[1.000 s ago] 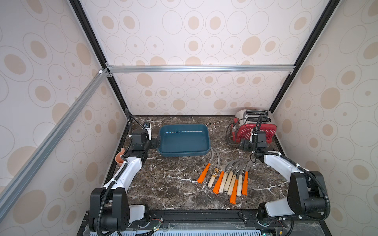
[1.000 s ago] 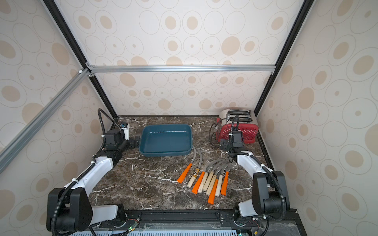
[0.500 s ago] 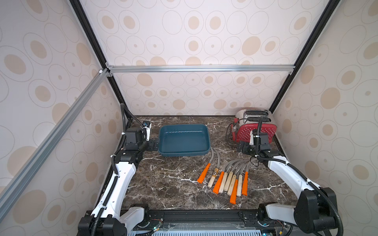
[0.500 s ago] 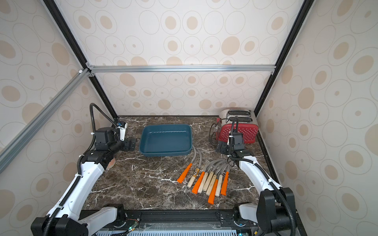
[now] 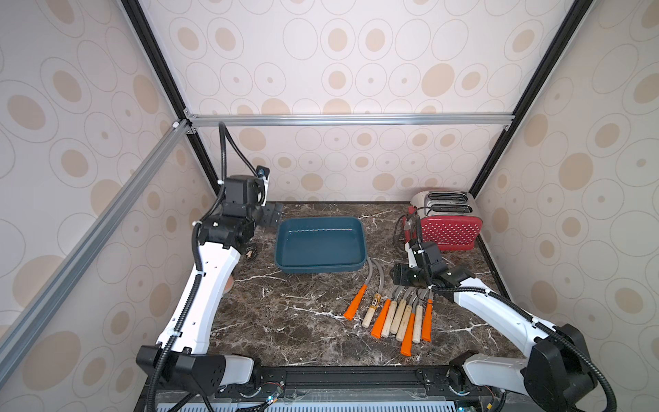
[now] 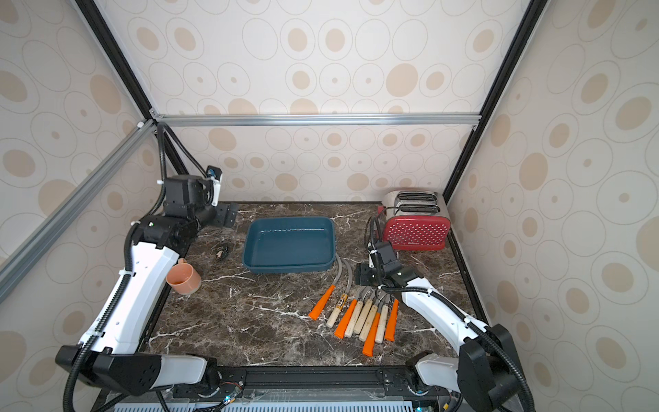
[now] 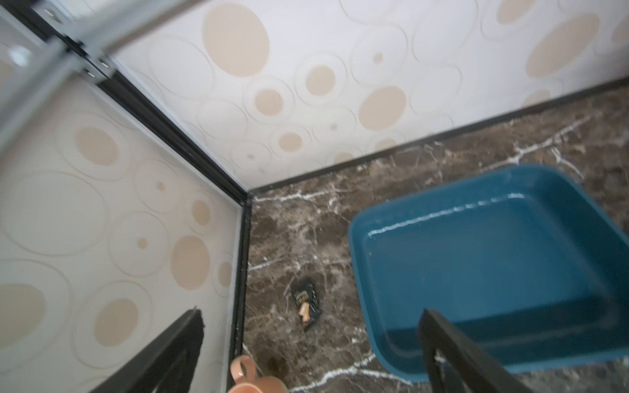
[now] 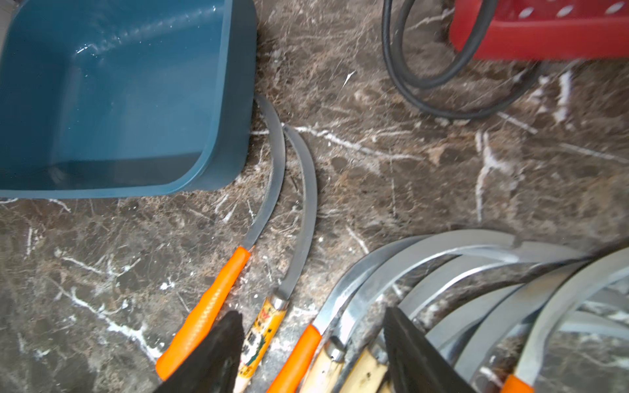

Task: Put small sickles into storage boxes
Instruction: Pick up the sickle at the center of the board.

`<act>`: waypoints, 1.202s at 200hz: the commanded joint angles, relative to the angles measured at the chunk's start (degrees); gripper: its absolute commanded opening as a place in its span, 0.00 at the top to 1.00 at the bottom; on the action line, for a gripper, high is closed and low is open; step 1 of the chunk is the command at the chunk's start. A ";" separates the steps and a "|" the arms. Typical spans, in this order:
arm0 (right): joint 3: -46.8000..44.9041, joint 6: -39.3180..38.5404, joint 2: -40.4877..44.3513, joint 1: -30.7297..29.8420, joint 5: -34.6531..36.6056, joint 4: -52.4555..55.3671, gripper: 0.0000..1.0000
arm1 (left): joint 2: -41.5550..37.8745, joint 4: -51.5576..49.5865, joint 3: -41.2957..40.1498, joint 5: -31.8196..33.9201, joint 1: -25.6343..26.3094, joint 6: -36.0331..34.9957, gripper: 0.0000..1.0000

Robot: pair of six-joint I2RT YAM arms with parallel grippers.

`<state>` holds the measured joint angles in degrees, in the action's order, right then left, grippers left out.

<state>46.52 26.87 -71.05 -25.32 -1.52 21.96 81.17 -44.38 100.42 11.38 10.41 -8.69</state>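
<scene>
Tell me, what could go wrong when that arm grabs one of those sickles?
The right gripper stands open over several closely packed sickles; it may pinch two, or overlapping blades may drag neighbours along. One blade tip lies right at the blue tray; lifting that one could nudge it.
</scene>
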 commanded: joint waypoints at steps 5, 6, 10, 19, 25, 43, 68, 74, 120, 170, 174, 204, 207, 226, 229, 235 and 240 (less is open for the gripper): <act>-0.01 3.20 -0.32 -2.03 1.05 4.00 0.34 | 5.09 -15.98 9.86 0.87 0.25 0.27 0.01; 0.07 3.28 -0.32 -2.16 1.11 4.07 0.34 | 5.16 -16.08 9.96 0.77 0.23 0.31 0.01; 0.19 3.54 -0.45 -2.41 1.16 4.43 0.34 | 5.56 -16.29 10.01 0.17 0.27 0.30 0.01; 0.23 4.09 -0.62 -3.26 1.06 4.93 0.35 | 5.73 -16.00 9.18 -1.83 0.31 -0.04 0.01; 0.24 4.51 -0.74 -3.93 1.31 5.33 0.35 | 5.56 -15.11 7.96 -2.86 0.26 0.03 0.01; 1.40 6.49 -1.64 -5.77 3.03 8.42 0.36 | 4.21 -10.23 1.98 -4.21 0.30 0.24 0.01; 2.96 9.04 -3.16 -7.08 3.93 11.34 0.46 | 2.14 -0.90 -6.83 -3.22 0.25 1.71 0.01; 3.33 9.36 -3.74 -7.26 3.60 11.86 0.50 | 1.70 0.60 -8.36 -3.89 0.35 1.66 0.02; 7.94 14.11 -7.16 -11.99 6.86 16.53 0.32 | 1.89 4.61 -12.84 -4.87 0.35 1.21 0.28; 15.79 17.98 -18.77 -18.18 11.24 20.02 0.27 | 3.98 5.07 -13.86 -12.25 0.38 2.27 0.01; 16.49 18.38 -19.79 -18.76 11.88 20.54 0.28 | 4.28 5.10 -13.85 -12.25 0.34 2.58 0.01; 19.48 20.73 -25.17 -21.66 14.64 23.48 0.32 | 6.34 6.24 -13.62 -11.23 0.31 4.69 0.01; 19.43 21.09 -25.33 -21.87 14.87 23.52 0.33 | 6.59 6.24 -13.52 -11.18 0.35 4.79 0.01; 17.34 23.54 -25.18 -22.07 14.30 22.08 0.36 | 7.88 6.24 -12.62 -11.24 0.36 5.35 0.01; 16.78 23.86 -25.07 -22.08 14.08 21.54 0.37 | 8.07 6.25 -12.37 -11.36 0.30 5.26 0.01; 15.69 24.17 -24.78 -22.08 13.45 20.09 0.39 | 8.49 6.21 -11.99 -11.36 0.33 5.17 0.01; 14.82 24.55 -24.67 -22.06 12.83 18.98 0.40 | 8.78 6.16 -11.65 -11.33 0.31 5.25 0.01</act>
<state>64.12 47.00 -96.47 -47.40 10.46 41.21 88.64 -38.48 86.39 0.60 10.63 -4.62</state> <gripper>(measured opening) 0.621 0.991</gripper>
